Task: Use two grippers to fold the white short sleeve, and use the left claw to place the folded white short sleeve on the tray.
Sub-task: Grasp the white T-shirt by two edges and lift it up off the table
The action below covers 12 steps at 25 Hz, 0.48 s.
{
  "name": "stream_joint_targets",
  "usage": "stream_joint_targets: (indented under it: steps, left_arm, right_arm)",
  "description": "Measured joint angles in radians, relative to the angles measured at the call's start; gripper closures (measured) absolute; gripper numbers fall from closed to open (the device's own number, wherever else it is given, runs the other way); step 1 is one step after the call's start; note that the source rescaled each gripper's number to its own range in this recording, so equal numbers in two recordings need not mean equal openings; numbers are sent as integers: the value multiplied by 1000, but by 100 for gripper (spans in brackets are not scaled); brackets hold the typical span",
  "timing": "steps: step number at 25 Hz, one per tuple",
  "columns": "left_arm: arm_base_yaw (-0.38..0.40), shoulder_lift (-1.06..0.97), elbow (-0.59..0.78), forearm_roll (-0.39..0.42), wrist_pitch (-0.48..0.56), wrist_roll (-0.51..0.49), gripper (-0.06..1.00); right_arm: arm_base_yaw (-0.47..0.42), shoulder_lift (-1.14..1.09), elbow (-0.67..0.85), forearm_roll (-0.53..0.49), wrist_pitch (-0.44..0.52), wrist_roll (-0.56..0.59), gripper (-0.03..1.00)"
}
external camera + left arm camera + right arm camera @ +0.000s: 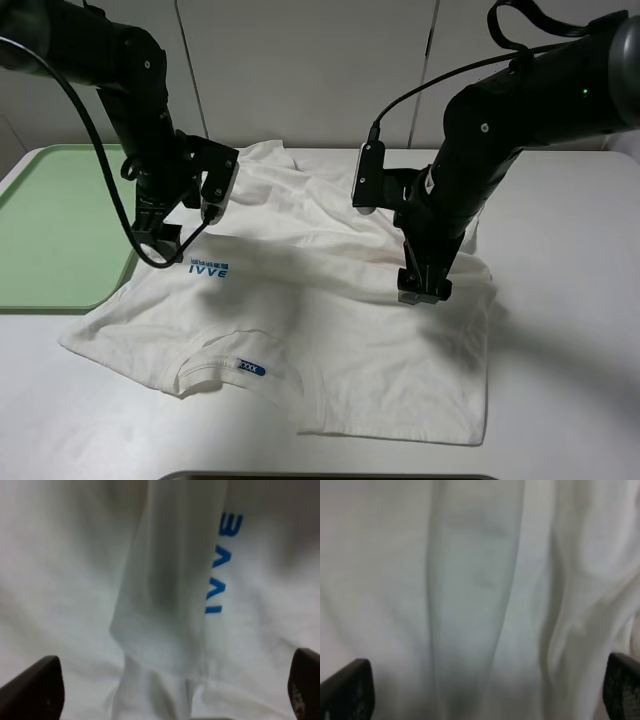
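The white short sleeve (330, 300) lies spread and wrinkled on the table, its collar and blue neck label (250, 369) toward the front and the blue "IVVE" print (208, 269) at its left. My left gripper (160, 238) points down over the shirt's left edge beside the print, open. In the left wrist view its fingertips (35, 690) stand wide apart, with a raised fold of cloth (165, 605) between them. My right gripper (422, 287) is low over the shirt's right half, open, with wrinkled white cloth (475, 595) under it. The pale green tray (50, 230) sits at the far left, with the shirt's edge close to it.
Bare white table surface (570, 300) extends to the right of the shirt and along the front. A black cable (105, 175) loops down from the left arm. A dark object (330, 477) shows at the bottom edge.
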Motion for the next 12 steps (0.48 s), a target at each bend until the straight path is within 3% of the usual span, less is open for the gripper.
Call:
stream_joint_targets:
  steps: [4, 12]
  left_arm:
    - [0, 29, 0, -37, -17, 60, 7]
    - [0, 77, -1, -49, -52, 74, 7]
  right_arm:
    - [0, 8, 0, 0, -35, 0, -3]
    - [-14, 8, 0, -16, -48, 0, -3]
